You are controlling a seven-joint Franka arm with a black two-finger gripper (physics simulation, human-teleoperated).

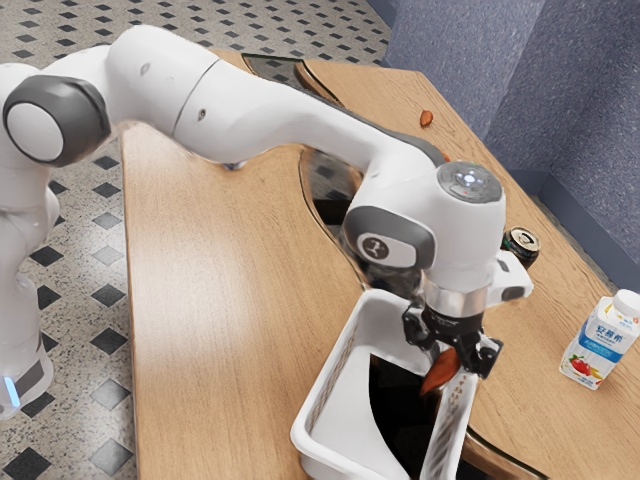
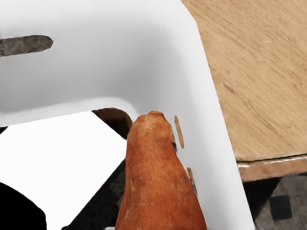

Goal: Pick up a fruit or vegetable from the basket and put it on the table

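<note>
The hand (image 1: pixel 452 345) was positioned over the basket (image 1: pixel 303 436), near the rim on the exterior view's right. It was closed on the sweet potato. The sweet potato (image 1: pixel 440 371) was directly below the hand, tilted, beside the basket's slotted wall. The carton (image 1: pixel 597 345) and can (image 1: pixel 521 244) stood near the counter's (image 1: pixel 215 310) long edge on the exterior view's right.

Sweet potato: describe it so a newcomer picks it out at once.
On the wooden table, find the white basket. By its wall on the exterior view's right, under the black claw, is the sweet potato, plump, orange and blunt-ended. A similarly coloured piece lies far up the table, away from basket and claw.
</note>
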